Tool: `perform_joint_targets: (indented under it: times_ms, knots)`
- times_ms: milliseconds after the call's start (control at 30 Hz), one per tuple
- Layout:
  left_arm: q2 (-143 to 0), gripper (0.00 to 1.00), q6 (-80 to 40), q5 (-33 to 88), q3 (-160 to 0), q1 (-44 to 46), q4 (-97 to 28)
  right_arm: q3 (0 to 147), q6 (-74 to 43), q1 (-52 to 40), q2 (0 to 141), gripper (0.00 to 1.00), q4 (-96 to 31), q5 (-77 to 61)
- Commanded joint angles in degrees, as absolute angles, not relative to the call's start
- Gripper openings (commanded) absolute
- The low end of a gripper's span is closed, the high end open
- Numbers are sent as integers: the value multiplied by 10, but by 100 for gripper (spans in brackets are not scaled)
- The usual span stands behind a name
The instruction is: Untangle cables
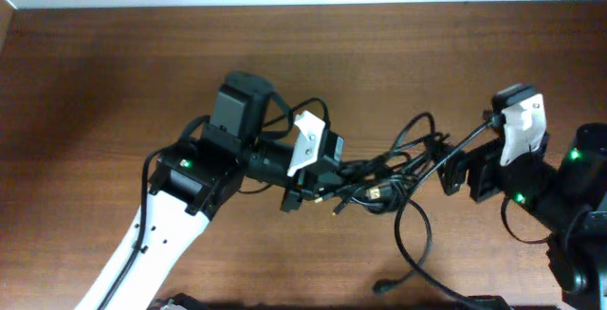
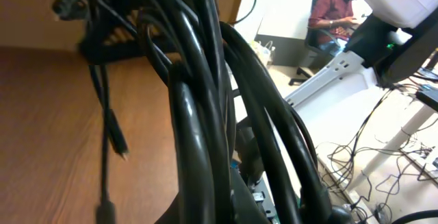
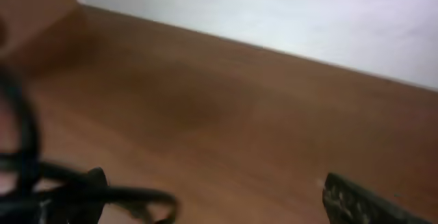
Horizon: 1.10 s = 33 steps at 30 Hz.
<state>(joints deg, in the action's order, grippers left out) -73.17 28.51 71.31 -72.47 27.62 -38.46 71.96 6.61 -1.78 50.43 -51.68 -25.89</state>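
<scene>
Cables (image 2: pixel 198 114), floppy, light and slick, hang bunched right against the left hand (image 1: pixel 318 182) (can't tell its grip), running above the tabletop (image 1: pixel 95 82) to the right hand (image 1: pixel 453 170), fingers (image 3: pixel 92 183) spread, so I'd pinch one loose strand near its plug (image 2: pixel 120 145).

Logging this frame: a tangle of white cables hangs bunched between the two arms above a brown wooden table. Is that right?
No. The cables are black, not white; the overhead view shows it. The rest holds: they hang bunched between the left arm and the right arm above a brown wooden table.
</scene>
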Motion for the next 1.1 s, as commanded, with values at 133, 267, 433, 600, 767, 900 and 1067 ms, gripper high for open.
perform_joint_targets:
  times_ms: [133,267,433,600,767,900,1067]
  knots:
    - [-721,0,295,724,-723,182,-406,723,-140,-15,501,99,-587,-331]
    - [-721,0,418,722,-723,175,-464,723,-138,-15,495,99,-523,-376]
    - [-721,0,498,773,-723,186,-504,723,-32,-15,505,99,-430,-394]
    - [-721,0,511,764,-723,254,-502,723,-32,-15,538,99,-420,-395]
    - [-721,0,510,738,-723,254,-467,723,-32,-15,537,100,-495,-403]
    - [-721,0,504,715,-723,230,-467,723,-32,-15,519,98,-521,-416]
    - [-721,0,502,802,-723,217,-460,723,7,-15,509,98,-532,-493]
